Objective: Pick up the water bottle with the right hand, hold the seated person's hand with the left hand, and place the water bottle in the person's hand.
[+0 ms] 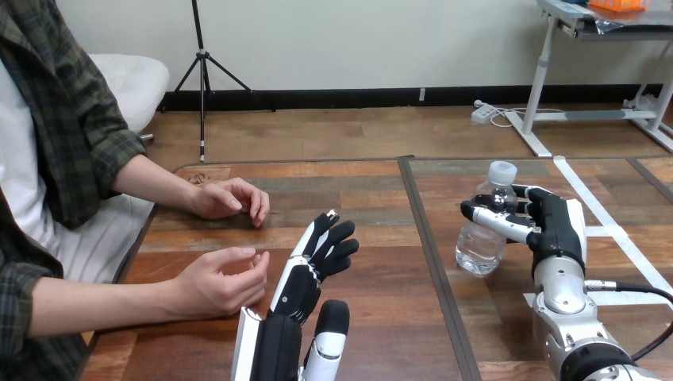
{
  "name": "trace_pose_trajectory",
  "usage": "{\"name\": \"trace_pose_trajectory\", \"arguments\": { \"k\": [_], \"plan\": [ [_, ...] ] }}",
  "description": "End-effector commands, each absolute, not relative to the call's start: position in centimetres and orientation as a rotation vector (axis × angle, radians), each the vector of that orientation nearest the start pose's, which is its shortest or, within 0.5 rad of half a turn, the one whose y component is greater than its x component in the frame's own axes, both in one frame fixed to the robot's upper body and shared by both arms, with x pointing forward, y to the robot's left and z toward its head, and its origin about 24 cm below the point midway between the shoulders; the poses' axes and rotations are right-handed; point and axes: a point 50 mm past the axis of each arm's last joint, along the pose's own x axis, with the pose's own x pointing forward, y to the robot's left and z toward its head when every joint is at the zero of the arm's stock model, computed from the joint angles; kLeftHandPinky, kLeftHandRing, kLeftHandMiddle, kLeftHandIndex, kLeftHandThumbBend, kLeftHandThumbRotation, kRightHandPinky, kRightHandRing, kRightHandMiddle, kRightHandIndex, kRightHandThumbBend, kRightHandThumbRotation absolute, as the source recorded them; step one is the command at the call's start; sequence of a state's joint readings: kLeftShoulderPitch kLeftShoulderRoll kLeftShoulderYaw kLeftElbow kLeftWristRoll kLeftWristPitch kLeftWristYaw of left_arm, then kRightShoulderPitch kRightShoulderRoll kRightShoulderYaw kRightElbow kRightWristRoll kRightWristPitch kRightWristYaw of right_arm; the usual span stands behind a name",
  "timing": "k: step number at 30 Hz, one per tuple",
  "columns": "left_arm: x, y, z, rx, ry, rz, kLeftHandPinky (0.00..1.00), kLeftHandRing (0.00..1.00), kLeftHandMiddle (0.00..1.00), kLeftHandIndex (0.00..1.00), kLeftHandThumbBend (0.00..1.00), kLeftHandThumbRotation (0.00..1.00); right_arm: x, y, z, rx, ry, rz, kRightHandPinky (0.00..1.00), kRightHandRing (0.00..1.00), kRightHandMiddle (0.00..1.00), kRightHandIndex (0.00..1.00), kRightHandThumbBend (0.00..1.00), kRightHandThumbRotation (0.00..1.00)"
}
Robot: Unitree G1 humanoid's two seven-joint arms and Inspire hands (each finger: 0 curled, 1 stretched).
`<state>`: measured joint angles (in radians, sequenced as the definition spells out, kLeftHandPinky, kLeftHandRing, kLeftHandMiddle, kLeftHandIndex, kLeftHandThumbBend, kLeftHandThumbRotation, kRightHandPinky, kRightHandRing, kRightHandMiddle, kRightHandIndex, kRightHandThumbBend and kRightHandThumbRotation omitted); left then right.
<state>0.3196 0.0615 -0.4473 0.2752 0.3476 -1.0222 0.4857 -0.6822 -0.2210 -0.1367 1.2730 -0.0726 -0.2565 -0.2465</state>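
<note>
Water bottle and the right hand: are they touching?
Touching. The head view shows the right hand with its fingers and thumb curled round the water bottle below its cap.

Wide open lane down the middle: the brown plank wooden table [381, 305] lies bare between the clear plastic water bottle [481, 238], wrapped in the right hand [555, 226], and the left hand [305, 278]. Only a flat dark seam [432, 254] crosses that stretch. Here's the block: the left hand, fingers straight, stands just beside the person's nearer hand [222, 282], right between it and the bottle. The person's farther hand [230, 198] rests on the table beyond, with a bare strip of wood between the two.
</note>
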Motion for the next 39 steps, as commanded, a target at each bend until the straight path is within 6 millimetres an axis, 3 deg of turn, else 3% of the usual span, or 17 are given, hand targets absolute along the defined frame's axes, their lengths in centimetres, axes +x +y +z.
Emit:
{"name": "trace_pose_trajectory", "arguments": {
  "k": [1,39],
  "plan": [
    [13.75,6.62,2.53,-0.104,-0.502,-0.027,0.79,0.82,0.86,0.9,0.5,0.95,36.13,-20.55,3.13,-0.205,0.193,-0.309,0.52,0.56,0.59,0.61,0.72,0.0],
    [14.01,6.77,2.59,-0.093,-0.509,-0.024,0.78,0.82,0.86,0.91,0.47,0.96,35.5,-20.84,2.81,-0.215,0.141,-0.322,0.48,0.53,0.57,0.58,0.73,0.0]
  ]
}}
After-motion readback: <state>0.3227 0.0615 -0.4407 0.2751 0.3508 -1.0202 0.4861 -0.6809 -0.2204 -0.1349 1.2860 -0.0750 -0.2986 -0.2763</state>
